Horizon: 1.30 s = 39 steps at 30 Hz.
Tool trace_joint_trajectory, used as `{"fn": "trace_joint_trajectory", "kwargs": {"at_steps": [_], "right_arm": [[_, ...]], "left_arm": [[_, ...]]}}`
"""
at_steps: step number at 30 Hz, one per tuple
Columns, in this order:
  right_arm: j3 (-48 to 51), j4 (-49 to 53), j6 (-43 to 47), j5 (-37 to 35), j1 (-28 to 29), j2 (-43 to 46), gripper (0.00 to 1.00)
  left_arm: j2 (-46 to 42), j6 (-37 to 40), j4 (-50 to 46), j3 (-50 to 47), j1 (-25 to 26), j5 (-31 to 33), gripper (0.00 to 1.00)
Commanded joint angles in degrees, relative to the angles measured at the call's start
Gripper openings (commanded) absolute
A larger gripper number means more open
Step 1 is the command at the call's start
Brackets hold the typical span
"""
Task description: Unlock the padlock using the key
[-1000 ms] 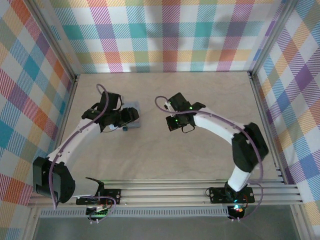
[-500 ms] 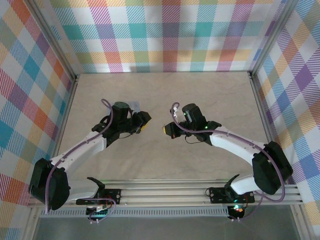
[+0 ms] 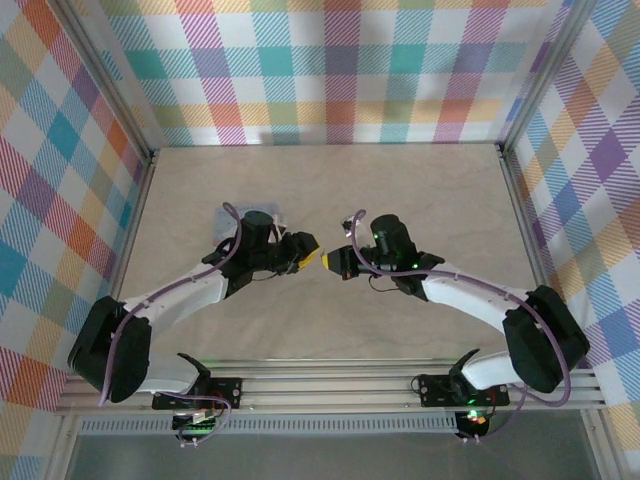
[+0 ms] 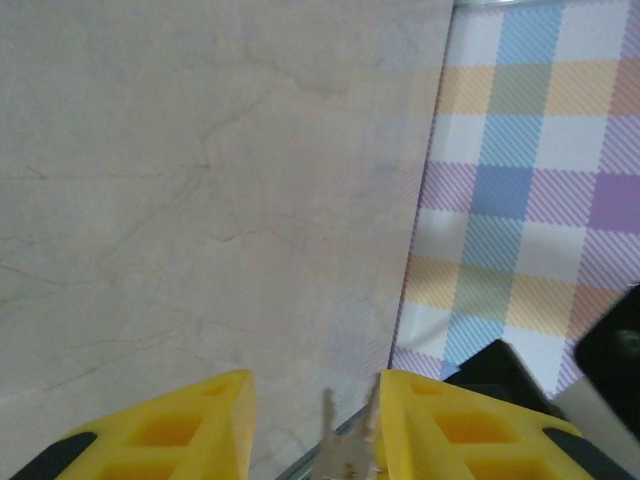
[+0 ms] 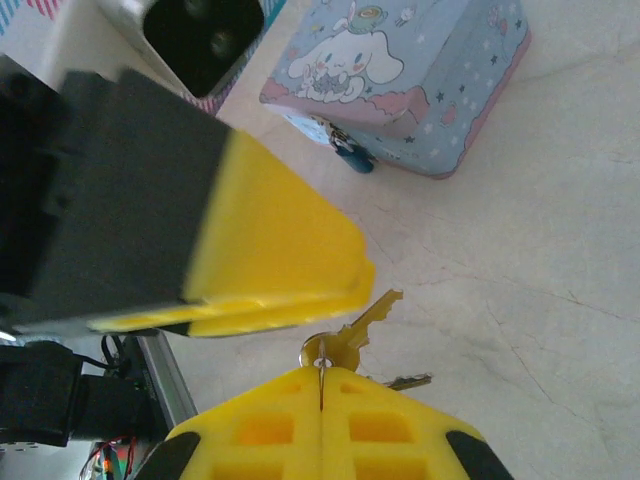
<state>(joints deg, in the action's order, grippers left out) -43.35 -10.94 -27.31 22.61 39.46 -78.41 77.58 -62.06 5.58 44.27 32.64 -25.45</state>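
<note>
Jaws pressed together, the right gripper [image 5: 320,388] clamps the thin ring that a metal key [image 5: 352,333] hangs on, while the left gripper [image 4: 315,395] holds its yellow fingers apart with the key's blade between them. The tiny dark bluish padlock [image 5: 350,158] hangs on the front of a pale blue cartoon-printed rectangular tin [image 5: 420,70] on the beige table [image 5: 520,250], apart from the key.

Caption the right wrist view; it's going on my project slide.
Right pincer holds the key by the left pincer; padlock on tin behind.
</note>
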Motion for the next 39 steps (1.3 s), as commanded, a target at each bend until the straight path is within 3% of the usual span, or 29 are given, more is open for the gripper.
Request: {"fn": "trace_joint_trajectory", "kwargs": {"at_steps": [1, 8, 16, 23, 33, 39], "right_arm": [[0.8, -0.7, -0.1, -0.2, -0.1, 2.0, 0.0], [0.3, 1.7, 0.2, -0.4, -0.1, 1.8, 0.0], [0.8, 1.4, -0.5, 0.0, -0.1, 1.6, 0.0], [1.3, -0.3, -1.4, 0.8, -0.1, 1.1, 0.0], [1.5, -2.1, -2.3, 1.5, -0.1, 0.1, 0.0], [1.9, -3.5, -3.6, 1.4, -0.1, -0.5, 0.0]], "left_arm": [[0.9, 2.5, -1.6, 1.2, 1.1, -3.1, 0.36], [1.7, 3.4, -0.1, 1.8, 2.2, -4.8, 0.35], [-1.9, 3.2, 0.9, 0.4, 2.2, -1.3, 0.42], [-1.2, 1.9, 3.7, -0.2, 2.2, -3.2, 0.41], [1.4, 0.2, 6.7, -1.2, 2.3, -5.6, 0.37], [2.3, -1.3, 8.5, -1.9, 2.3, -6.0, 0.27]]}}
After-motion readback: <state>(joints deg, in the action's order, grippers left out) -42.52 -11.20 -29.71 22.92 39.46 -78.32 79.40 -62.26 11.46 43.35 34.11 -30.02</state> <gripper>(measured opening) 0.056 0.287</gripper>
